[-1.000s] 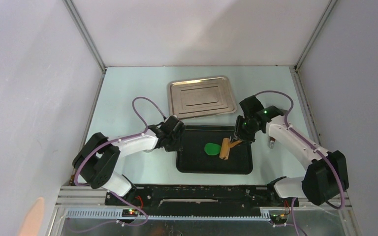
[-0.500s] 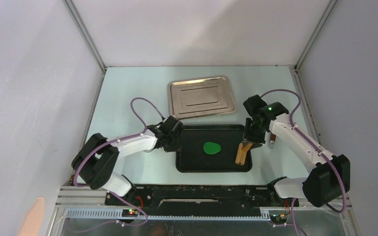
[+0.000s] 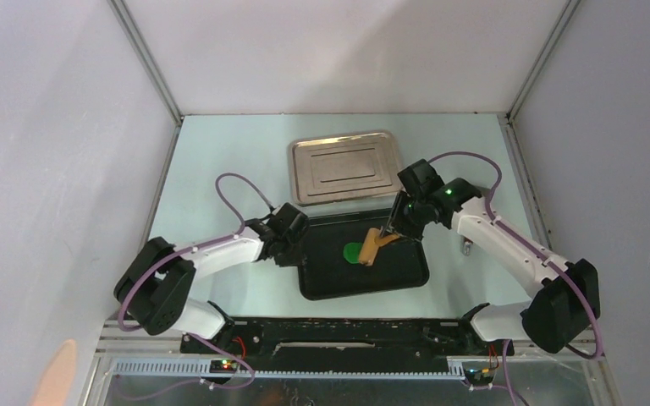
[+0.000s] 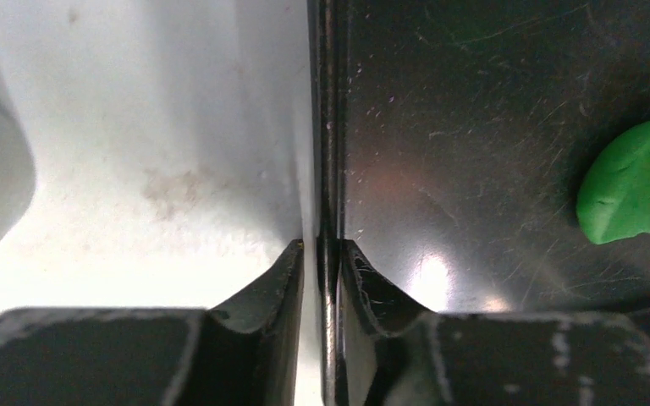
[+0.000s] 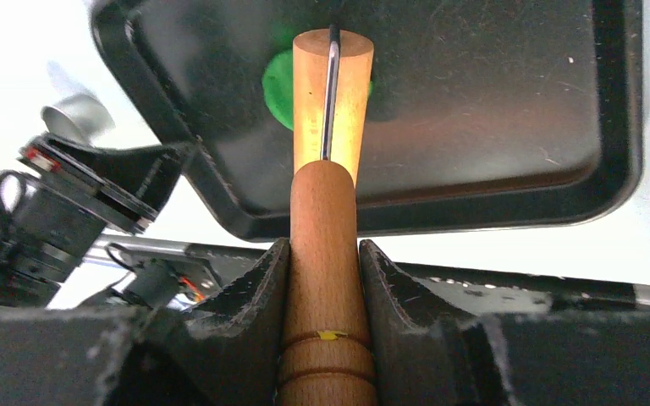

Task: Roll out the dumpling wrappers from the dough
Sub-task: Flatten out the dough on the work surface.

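Wooden roller (image 3: 371, 247) over green dough (image 3: 352, 253)

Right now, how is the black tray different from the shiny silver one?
The black tray is dark; the silver tray is shiny. The black tray lies nearer the arms, the silver tray farther back. The black tray holds the green dough, under the wooden roller; the silver tray holds no dough. Both are rectangles with rounded corners.

Rectangular silver metal tray (image 3: 347, 167): flat on pale table surface (image 3: 220, 152), far centre. Shallow black rectangular tray (image 3: 389, 272): just in front, slightly skewed. Tan wooden roller (image 3: 371, 247): tilted, head over black tray floor. Small metallic item (image 3: 468, 248): on table right of black tray, kind indiscernible.
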You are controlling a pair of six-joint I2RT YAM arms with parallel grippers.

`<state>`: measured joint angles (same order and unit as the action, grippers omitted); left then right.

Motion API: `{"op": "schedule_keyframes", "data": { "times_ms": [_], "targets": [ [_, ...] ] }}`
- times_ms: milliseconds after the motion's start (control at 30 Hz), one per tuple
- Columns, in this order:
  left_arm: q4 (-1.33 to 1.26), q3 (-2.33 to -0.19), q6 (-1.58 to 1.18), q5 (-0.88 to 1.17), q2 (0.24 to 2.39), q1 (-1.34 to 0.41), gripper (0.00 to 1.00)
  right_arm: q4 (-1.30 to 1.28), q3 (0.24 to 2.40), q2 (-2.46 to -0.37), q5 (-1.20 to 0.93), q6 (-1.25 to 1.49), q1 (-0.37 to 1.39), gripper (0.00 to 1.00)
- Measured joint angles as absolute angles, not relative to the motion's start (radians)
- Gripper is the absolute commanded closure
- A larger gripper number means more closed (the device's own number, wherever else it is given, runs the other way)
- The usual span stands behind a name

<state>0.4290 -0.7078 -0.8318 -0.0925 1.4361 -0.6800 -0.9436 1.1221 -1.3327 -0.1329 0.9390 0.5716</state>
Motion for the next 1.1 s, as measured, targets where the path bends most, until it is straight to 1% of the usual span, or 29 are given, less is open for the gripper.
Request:
{"op": "schedule_keyframes", "data": {
  "times_ms": [100,167,367,600,1100],
  "targets": [
    [0.481,-0.699,-0.823,-0.088,1.406,-0.678,0.61,-0.905,1.122,-1.341,-0.131,1.001,0.575,1.00],
    [0.519,-0.699,-0.812,-0.087,1.386,-0.678,0.59,-0.888,1.122,-1.351,-0.131,1.041,0.576,1.00],
    [0.572,-0.720,-0.792,-0.099,1.372,-0.678,0.61,-0.816,1.122,-1.403,-0.166,1.118,0.598,1.00],
    [0.567,-0.723,-0.786,-0.101,1.383,-0.677,0.62,-0.808,1.118,-1.423,-0.196,1.126,0.639,1.00],
    [0.550,-0.723,-0.785,-0.100,1.402,-0.677,0.63,-0.731,1.081,-1.483,-0.225,1.156,0.640,1.00]
  ]
}}
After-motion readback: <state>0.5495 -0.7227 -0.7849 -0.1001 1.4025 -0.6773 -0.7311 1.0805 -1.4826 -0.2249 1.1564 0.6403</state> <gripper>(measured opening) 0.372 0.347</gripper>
